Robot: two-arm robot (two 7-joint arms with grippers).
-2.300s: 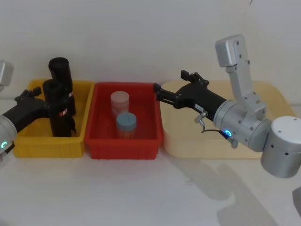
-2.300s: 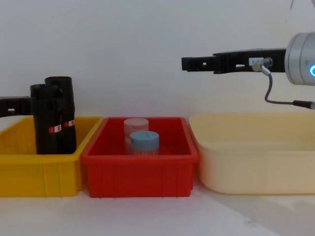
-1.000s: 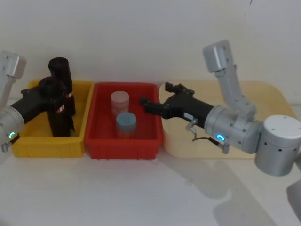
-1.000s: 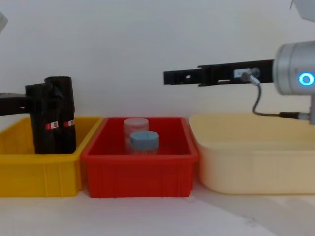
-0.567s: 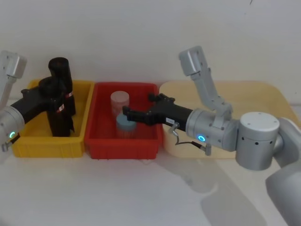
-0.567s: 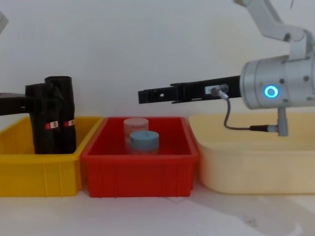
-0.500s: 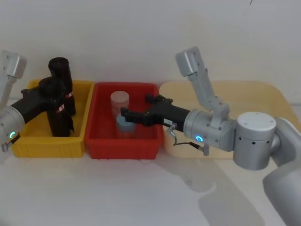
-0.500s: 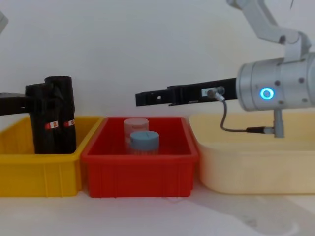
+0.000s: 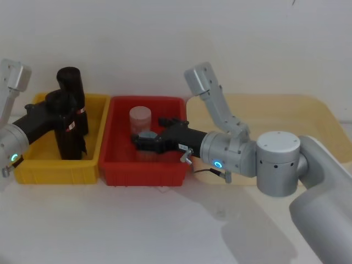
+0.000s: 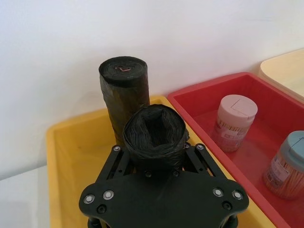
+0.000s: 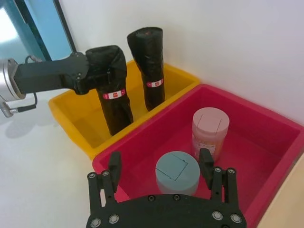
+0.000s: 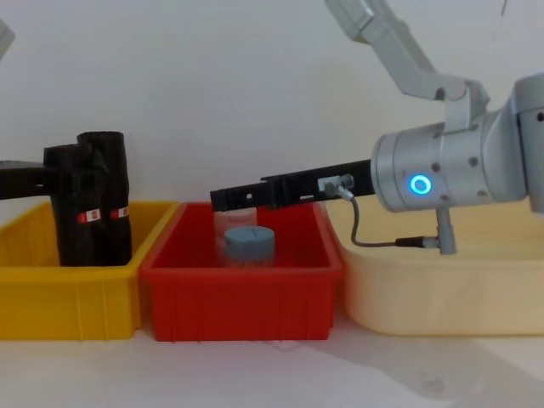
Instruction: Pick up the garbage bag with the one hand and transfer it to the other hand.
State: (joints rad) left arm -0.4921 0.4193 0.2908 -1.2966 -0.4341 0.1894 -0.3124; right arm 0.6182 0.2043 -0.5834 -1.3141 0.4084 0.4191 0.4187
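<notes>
Two black garbage bag rolls stand upright in the yellow bin (image 9: 33, 165). My left gripper (image 9: 58, 110), on the arm with the teal ring, is shut on the nearer garbage bag (image 9: 67, 132) near its top. In the left wrist view that garbage bag (image 10: 154, 130) sits between the jaws. From the chest the same garbage bag (image 12: 72, 212) shows at the far left. My right gripper (image 9: 148, 131), on the arm with the blue ring, hangs open over the red bin (image 9: 118, 170), apart from the bag. The right gripper (image 12: 217, 200) is above the bin's rim.
The second black roll (image 9: 71, 88) stands just behind the held one. In the red bin are a pink-lidded jar (image 11: 210, 126) and a blue-lidded jar (image 11: 176, 173), right under the right gripper. A cream tray (image 12: 442, 289) lies to the right.
My right arm has swung left from above the cream tray and dropped lower, so its open gripper now hangs over the red bin. The left gripper has shifted a little and closed on its bag.
</notes>
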